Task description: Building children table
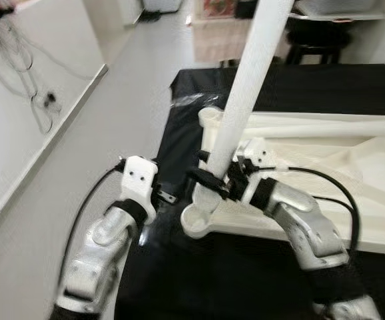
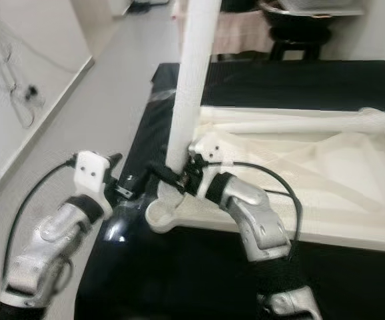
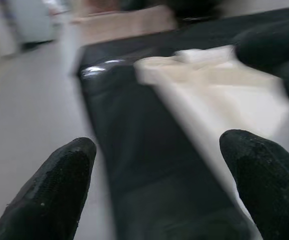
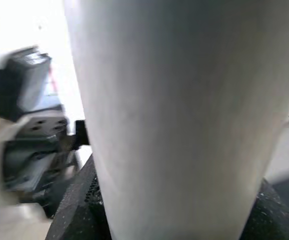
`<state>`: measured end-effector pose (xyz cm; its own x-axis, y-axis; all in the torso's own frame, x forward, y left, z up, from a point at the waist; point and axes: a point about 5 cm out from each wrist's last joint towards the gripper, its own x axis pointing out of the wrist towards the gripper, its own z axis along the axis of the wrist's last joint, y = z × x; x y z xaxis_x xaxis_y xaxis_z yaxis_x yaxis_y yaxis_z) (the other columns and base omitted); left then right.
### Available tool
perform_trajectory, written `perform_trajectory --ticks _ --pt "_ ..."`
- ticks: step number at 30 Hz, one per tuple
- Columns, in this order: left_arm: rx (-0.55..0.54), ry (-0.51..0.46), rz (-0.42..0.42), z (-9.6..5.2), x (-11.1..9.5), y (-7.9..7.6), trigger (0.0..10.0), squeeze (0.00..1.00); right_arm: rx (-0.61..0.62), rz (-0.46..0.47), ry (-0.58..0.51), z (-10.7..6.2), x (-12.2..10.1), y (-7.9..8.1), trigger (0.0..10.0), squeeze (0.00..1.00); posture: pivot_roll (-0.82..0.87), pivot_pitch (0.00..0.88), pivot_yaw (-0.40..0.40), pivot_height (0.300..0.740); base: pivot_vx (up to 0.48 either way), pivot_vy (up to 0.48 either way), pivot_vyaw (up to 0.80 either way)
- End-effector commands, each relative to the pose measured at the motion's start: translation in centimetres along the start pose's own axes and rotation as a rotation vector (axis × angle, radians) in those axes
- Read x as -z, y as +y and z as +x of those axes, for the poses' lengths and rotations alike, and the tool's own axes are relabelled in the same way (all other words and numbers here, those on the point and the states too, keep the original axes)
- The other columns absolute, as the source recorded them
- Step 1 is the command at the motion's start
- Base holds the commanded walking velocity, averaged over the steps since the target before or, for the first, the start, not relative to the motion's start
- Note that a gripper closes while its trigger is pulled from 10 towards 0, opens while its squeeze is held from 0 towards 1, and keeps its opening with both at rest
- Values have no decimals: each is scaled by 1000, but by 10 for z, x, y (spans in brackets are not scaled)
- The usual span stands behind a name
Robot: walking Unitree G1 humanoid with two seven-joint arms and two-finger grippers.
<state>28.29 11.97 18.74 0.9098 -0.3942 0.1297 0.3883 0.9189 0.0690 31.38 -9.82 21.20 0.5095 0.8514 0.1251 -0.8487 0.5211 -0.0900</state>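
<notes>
A white plastic tabletop (image 1: pixel 352 200) lies upside down on a black surface (image 1: pixel 212 280). A long white table leg (image 1: pixel 246 87) is held tilted over the round socket (image 1: pixel 199 217) at its near left corner. My right gripper (image 1: pixel 216 183) is shut on the leg just above that socket; in the right wrist view the leg (image 4: pixel 179 115) sits between the black fingers (image 4: pixel 79 210). Another white leg (image 2: pixel 299 121) lies along the tabletop's far edge. My left gripper (image 1: pixel 166 195) hangs open beside the black surface's left edge, left of the socket, its fingertips (image 3: pixel 59 185) spread wide apart.
Grey floor (image 1: pixel 112 120) stretches to the left, bounded by a white wall with hanging cables (image 1: pixel 39 100). A dark stool (image 1: pixel 316 40) and a shelf stand behind the black surface.
</notes>
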Motion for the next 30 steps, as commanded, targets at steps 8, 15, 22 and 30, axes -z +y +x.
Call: perform_trajectory --ticks 8,15,22,30 --pt "-2 20 -14 0 1 2 10000 0 36 -13 -16 -6 -4 -8 10000 0 -55 135 30 740 0 0 0" --pt "-36 37 -27 3 4 9 10000 0 52 -14 -23 -3 -4 -9 10000 0 -59 132 38 740 0 0 0" --pt "-45 42 -21 2 4 12 10000 0 59 -15 -22 -3 -3 -8 10000 0 -51 130 45 740 -259 0 0" --pt "-45 44 -19 2 5 12 10000 0 83 -24 -19 -2 -1 -10 10000 0 -49 132 45 740 -277 0 0"
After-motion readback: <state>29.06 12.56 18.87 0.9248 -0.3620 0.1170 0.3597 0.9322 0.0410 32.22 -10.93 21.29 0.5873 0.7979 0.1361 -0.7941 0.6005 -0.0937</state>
